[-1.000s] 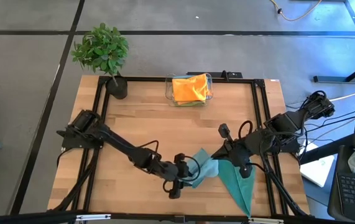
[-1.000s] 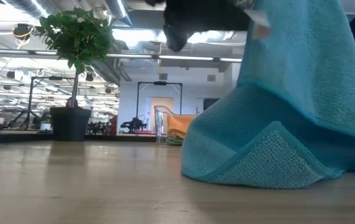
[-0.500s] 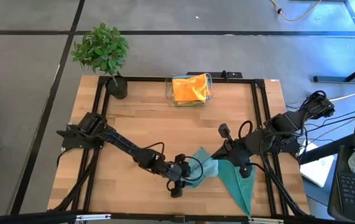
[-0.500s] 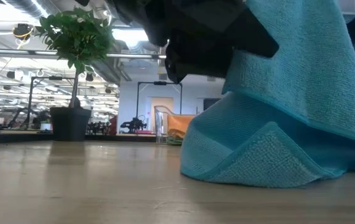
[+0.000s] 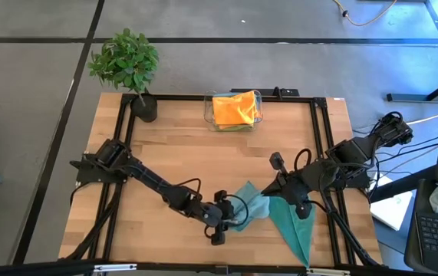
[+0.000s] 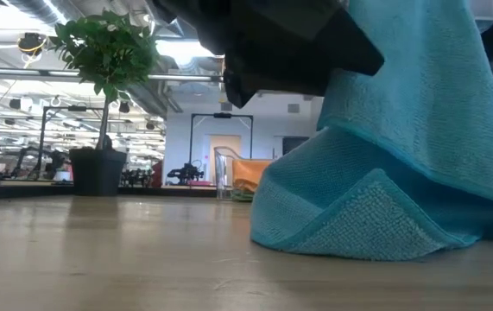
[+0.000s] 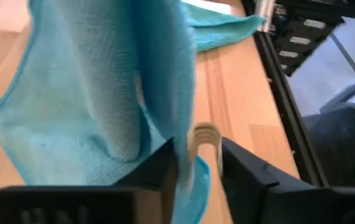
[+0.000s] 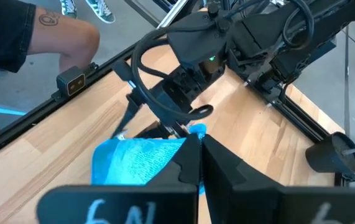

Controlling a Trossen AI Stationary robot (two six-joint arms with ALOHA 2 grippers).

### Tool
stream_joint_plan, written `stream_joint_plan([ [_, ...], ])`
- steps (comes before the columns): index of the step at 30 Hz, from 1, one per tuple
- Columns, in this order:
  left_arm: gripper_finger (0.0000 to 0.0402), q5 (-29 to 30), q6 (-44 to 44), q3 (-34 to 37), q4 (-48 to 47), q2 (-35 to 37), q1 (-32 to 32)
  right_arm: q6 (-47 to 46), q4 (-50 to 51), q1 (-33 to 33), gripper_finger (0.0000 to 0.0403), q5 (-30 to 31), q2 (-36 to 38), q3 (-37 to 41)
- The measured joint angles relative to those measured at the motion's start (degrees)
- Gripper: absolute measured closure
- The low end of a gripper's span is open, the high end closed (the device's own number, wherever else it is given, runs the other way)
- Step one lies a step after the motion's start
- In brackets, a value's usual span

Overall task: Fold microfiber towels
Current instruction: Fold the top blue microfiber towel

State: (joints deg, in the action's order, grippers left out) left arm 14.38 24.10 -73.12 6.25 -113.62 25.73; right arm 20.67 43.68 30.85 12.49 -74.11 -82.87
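A wooden desk [image 5: 203,161] carries a teal towel [image 5: 291,222] at its near right, its long axis running near to far. Right gripper [image 5: 285,198] fingers pinch it closed; left gripper [image 5: 228,221] fingers straddle its left edge.

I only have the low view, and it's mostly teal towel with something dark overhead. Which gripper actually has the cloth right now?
Observer: The right gripper has it. Its wrist view shows the fingers shut on an edge of the teal towel, near the front of the table.
Operator: And the left one?
Observer: The left gripper is at the towel's left side. A hanging edge sits between its fingers, and there is a gap beside the cloth, so it is not clamped.
Operator: Anyone close to the table?
Observer: Yes, the right wrist view shows a person's leg just beyond the table's edge.
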Motion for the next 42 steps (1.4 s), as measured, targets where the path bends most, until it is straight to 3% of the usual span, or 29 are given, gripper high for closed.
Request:
stream_joint_plan([
  [6,0.0393,1.24,3.53,-0.01,0.96,0.0,-0.06,-0.76,0.0,0.0,0.0393,0.0,0.0,0.0],
  [18,0.0401,2.33,5.92,-0.02,-0.25,5.02,4.59,-5.31,5.16,0.04,0.0393,-3.5,0.0,-0.02],
  [26,0.0401,15.02,5.36,-0.04,-3.0,13.82,13.0,-7.05,6.44,0.22,0.0393,-3.8,0.0,-0.02],
  [28,0.0401,18.36,5.33,-0.04,-2.89,15.88,15.22,-7.0,6.43,0.21,0.0393,-7.61,0.0,-0.02],
  [32,0.0401,23.97,5.1,-0.13,-2.61,19.4,19.38,-6.84,4.87,0.23,0.0393,-24.24,0.0,-0.02],
  [34,0.0401,27.12,3.45,-0.13,-3.69,20.5,21.16,-6.72,2.88,0.33,0.0393,-26.2,0.0,-0.04],
  [36,0.0401,30.73,1.58,-0.13,-6.18,21.72,22.38,-6.36,2.31,0.28,0.0393,-20.69,0.02,-0.09],
  [42,0.0401,44.4,7.3,-0.11,-24.43,24.96,25.11,-3.93,2.32,-3.11,0.0393,10.6,-1.94,-0.09],
])
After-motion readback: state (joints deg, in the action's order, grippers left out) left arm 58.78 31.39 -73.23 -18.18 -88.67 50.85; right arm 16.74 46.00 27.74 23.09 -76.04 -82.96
